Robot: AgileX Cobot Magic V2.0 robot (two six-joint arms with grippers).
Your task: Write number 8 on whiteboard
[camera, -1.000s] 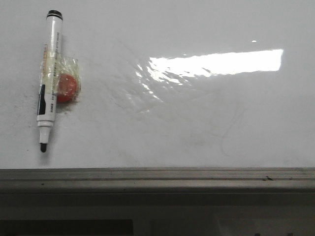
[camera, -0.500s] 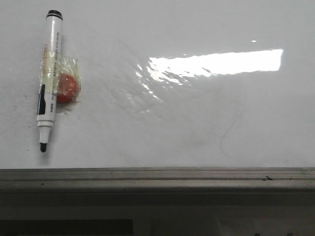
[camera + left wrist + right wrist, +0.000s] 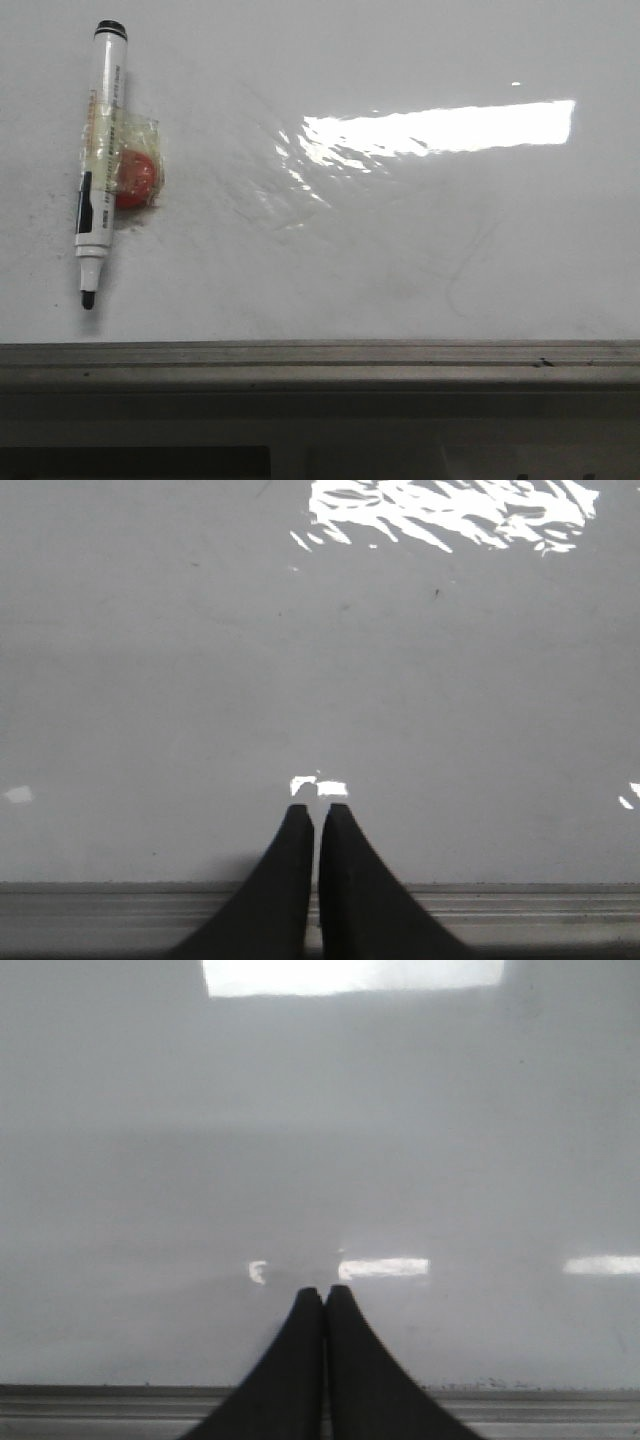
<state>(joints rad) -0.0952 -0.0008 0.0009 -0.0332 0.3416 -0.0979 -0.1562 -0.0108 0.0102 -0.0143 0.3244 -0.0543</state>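
The whiteboard (image 3: 380,250) fills the front view, glossy white with faint grey smudges and a bright glare patch. No number 8 shows on it. A white marker (image 3: 100,160) with a black tip pointing down is taped to the board at the left, over a red magnet (image 3: 136,178). Neither gripper shows in the front view. My left gripper (image 3: 316,810) is shut and empty over the board's lower rail. My right gripper (image 3: 324,1292) is shut and empty, also above the rail.
A grey metal rail (image 3: 320,362) runs along the board's lower edge; it also shows in the left wrist view (image 3: 120,915) and the right wrist view (image 3: 100,1405). A dark ledge lies below it in the front view.
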